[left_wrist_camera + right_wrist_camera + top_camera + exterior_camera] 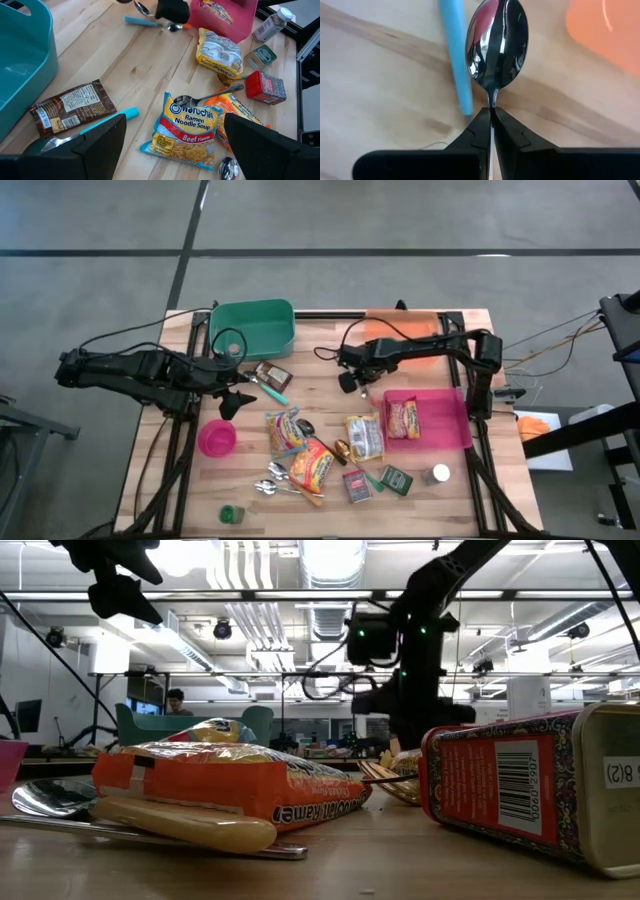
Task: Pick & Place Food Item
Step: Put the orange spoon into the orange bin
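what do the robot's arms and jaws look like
Both arms, left arm and right arm, are matte black with jointed links and loose black cables trailing alongside. The right gripper ends in two slim black tapered jaws; the left gripper has broad, flat black ones.

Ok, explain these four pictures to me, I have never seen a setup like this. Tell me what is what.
It is a robot with two dark arms at a wooden table. One camera looks straight down, one sits at table-top level, and one rides on each wrist. On the table lie noodle packets, spoons, small tins, a pink bowl, a teal bin and a pink tray holding one packet. The right gripper is shut on a spoon, pinching its thin handle. The left gripper is open and holds nothing, above the table near a beef noodle packet.
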Tool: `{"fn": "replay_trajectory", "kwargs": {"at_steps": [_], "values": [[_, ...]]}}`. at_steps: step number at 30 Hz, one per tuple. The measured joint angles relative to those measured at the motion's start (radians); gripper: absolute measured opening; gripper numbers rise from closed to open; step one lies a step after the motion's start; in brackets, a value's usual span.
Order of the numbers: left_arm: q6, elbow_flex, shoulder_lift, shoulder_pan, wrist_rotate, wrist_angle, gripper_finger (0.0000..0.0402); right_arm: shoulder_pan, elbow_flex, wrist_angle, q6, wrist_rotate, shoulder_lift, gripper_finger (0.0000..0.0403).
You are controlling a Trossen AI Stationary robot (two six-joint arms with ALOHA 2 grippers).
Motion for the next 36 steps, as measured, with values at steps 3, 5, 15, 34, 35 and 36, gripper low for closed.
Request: {"fn": "replay_trajectory", "kwargs": {"at_steps": [3, 5, 15, 34, 35, 36], "values": [[0.000, 0.000, 0.000, 0.000, 0.000, -0.001, 0.0337, -0.002, 0.036, -0.005, -0.033, 0.003, -0.001, 0.0008], [0.000, 0.000, 0.000, 0.000, 0.000, -0.003, 0.0337, -0.002, 0.063, -0.013, -0.050, 0.005, -0.001, 0.0008], [0.000, 0.000, 0.000, 0.000, 0.000, -0.004, 0.0337, -0.004, 0.217, -0.156, -0.179, 0.053, -0.003, 0.0008], [0.000, 0.000, 0.000, -0.001, 0.000, -0.034, 0.0337, -0.182, 0.461, -0.538, -0.561, 0.157, -0.043, 0.0008], [-0.004, 0.000, 0.000, -0.001, 0.000, -0.037, 0.0337, -0.196, 0.462, -0.539, -0.579, 0.158, -0.050, 0.0008], [-0.016, 0.000, 0.000, -0.001, 0.000, -0.041, 0.0337, -0.212, 0.462, -0.538, -0.598, 0.159, -0.057, 0.0008]]}}
